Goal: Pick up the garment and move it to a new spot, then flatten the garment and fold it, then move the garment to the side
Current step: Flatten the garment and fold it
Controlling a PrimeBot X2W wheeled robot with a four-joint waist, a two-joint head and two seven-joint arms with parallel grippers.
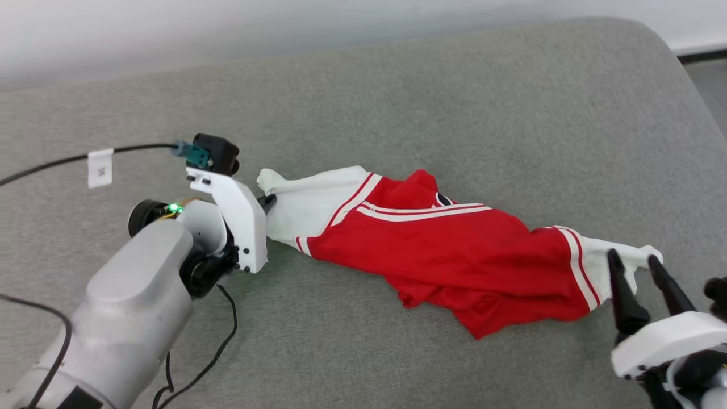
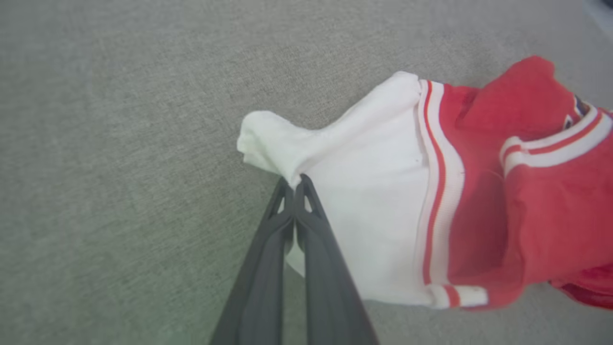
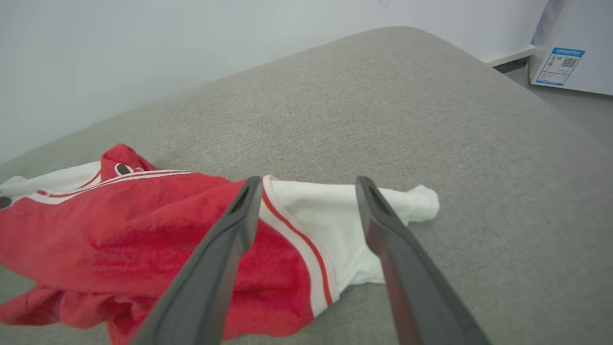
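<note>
— On the grey cushion (image 1: 397, 85), mid: red shirt (image 1: 454, 250), bunched, lying stretched L to R.
— Claws?
— Left claw (image 2: 294, 181) clamped tight on the tip of one white sleeve (image 2: 364, 191). Right claw (image 3: 309, 181) spread wide by the other sleeve (image 3: 335, 211), fingers either side, gripping nothing.

On grey padded surface (image 1: 454, 85): garment (image 1: 443, 244), stretched out.

One garment (image 1: 454, 250), one left gripper (image 2: 293, 184), one right gripper (image 1: 633, 261), one grey cushion (image 1: 454, 102), perhaps two black cables (image 1: 57, 162).
</note>
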